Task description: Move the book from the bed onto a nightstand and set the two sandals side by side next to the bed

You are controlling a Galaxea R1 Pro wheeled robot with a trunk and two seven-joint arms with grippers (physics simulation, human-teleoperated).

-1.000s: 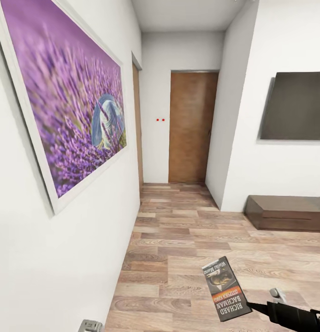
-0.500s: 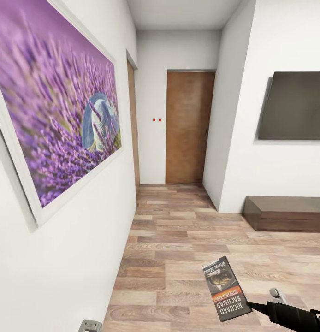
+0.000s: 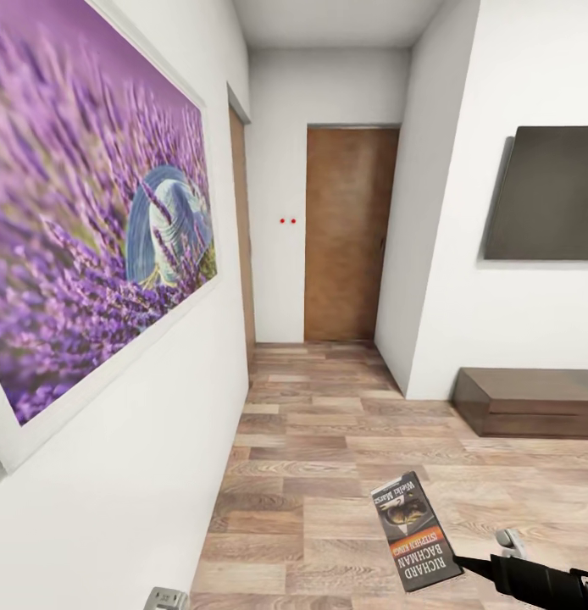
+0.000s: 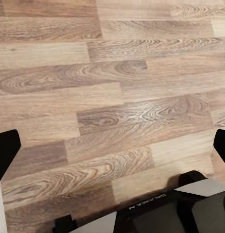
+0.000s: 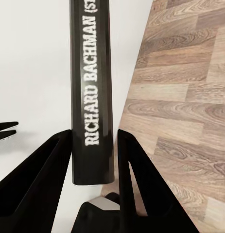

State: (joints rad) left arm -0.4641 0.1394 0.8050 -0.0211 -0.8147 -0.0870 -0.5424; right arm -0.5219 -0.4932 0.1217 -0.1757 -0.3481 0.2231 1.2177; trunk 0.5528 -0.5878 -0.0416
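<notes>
The right gripper holds the book by its lower edge, cover up, above the plank floor. Ahead of it a corridor runs to a brown door. To its left hangs a large lavender picture; to its right a dark screen hangs over a low brown cabinet.

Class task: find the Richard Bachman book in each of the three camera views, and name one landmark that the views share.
Head view: book low, right of centre, cover facing up, at the right gripper.
Left wrist view: book not in it.
Right wrist view: spine upright between the fingers.
Shared landmark: wood-plank floor.
</notes>
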